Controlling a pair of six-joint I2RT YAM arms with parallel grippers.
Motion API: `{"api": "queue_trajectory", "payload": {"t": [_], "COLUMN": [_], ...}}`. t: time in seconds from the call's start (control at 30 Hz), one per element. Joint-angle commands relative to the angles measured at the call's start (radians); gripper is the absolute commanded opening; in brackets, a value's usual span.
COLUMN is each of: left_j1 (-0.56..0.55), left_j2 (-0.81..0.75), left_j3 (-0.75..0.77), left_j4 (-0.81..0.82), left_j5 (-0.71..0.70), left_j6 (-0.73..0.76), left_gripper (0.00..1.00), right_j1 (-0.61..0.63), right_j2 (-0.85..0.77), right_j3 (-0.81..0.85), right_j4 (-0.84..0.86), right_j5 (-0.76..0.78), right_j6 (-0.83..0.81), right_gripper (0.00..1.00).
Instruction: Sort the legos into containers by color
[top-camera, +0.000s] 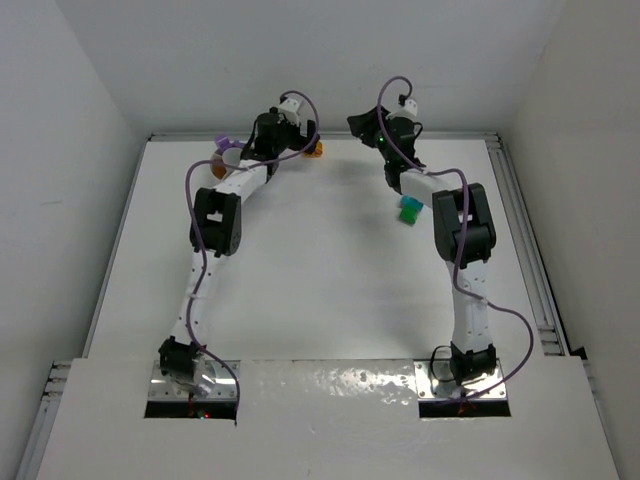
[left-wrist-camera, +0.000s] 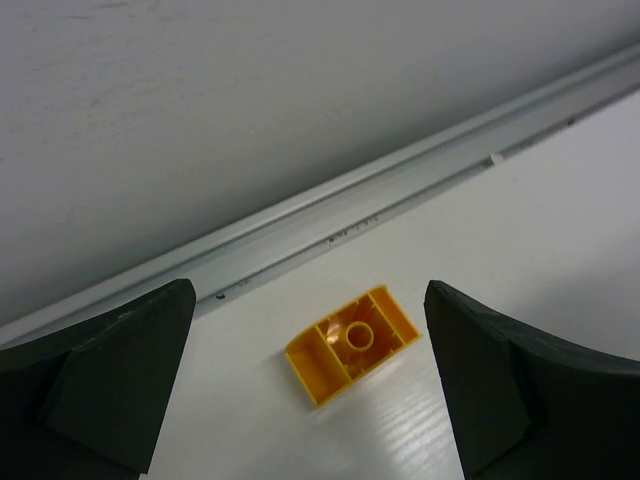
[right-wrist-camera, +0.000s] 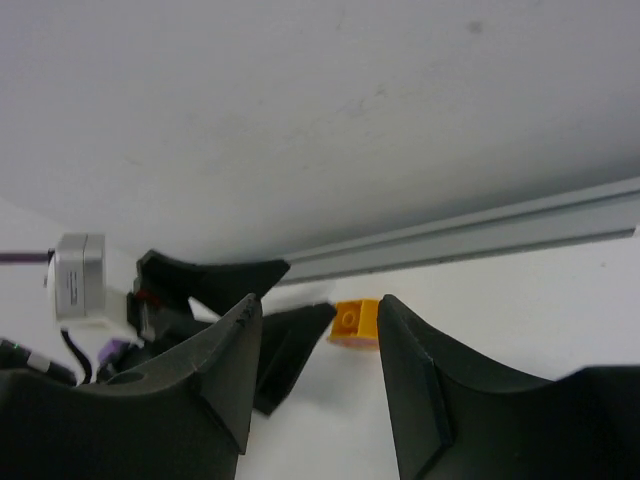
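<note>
Left gripper (left-wrist-camera: 308, 300) astride yellow lego (left-wrist-camera: 352, 343), rail (left-wrist-camera: 330, 215) beyond

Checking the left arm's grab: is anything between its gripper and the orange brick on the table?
Nothing visible. The orange brick lies hollow side up between the fingers of the open left gripper, near the back rail.

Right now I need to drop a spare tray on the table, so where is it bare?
Bare: the wide middle of the table, between the two arms. Crowded: the far edge, where the left claw is at the yellow brick; a teal brick lies beside the right arm.
</note>
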Motion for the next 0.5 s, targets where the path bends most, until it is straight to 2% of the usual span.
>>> {"api": "queue_trajectory", "payload": {"t": [0.0,0.13,0.33,0.47], "left_j1": [-0.008,-0.029,-0.051,-0.052], "left_j2": [0.025,0.077,0.114,0.120], "left_j3": [0.043,0.077,0.098,0.111], "left_j4": [0.223,0.243,0.243,0.232], "left_j5": [-0.071,-0.125,-0.223,-0.221], "left_j6": [-0.176,-0.247,-0.273,-0.247], "left_gripper": [0.96,0.96,0.95,0.92], "right_j1": [0.013,0.014,0.016,0.014], "right_j2": [-0.046,-0.089,-0.172,-0.211], "right_j3": [-0.059,-0.109,-0.178,-0.211], "right_j4": [0.026,-0.006,-0.037,-0.031], "right_j5": [-0.088,-0.122,-0.136,-0.135], "right_j6": [-0.028,-0.054,-0.123,-0.138], "right_gripper": [0.49,0.49,0.50,0.51]}}
